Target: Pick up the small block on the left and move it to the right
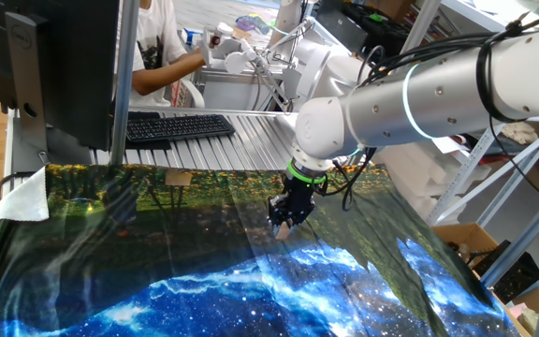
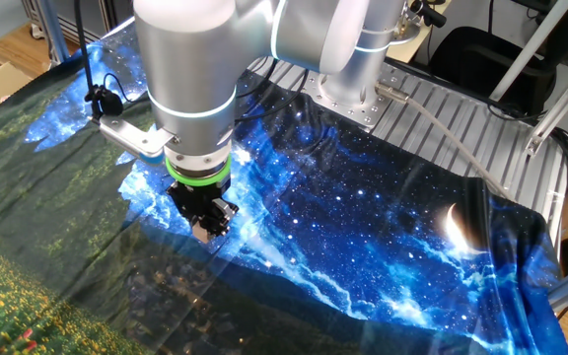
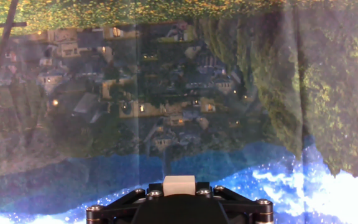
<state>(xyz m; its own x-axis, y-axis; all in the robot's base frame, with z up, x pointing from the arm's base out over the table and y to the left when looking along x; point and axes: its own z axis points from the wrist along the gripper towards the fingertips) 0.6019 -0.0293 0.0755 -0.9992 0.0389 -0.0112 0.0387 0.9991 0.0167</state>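
Small block (image 3: pixel 179 185), pale tan and plain-faced, sits pinched between the fingers of the end effector (image 3: pixel 179 194) at the bottom centre of the hand view, only its upper face and a sliver of its sides showing above the black hardware. In one fixed view the end effector (image 1: pixel 284 225) hangs just right of centre, pointing straight down, with a tan corner of the small block (image 1: pixel 284 227) peeking out at the fingertips, close over the printed cloth (image 1: pixel 157 243) that covers the tabletop. Whether the block touches the cloth cannot be told. In the other fixed view the same end effector (image 2: pixel 205 225) lies left of centre under the silver arm (image 2: pixel 190 79), the block (image 2: pixel 203 231) a small pale patch between its dark fingers. The cloth shows a starry blue sky and a dark village scene. A black keyboard (image 1: pixel 178 125) lies at the upper left of the first fixed view, beyond the cloth.
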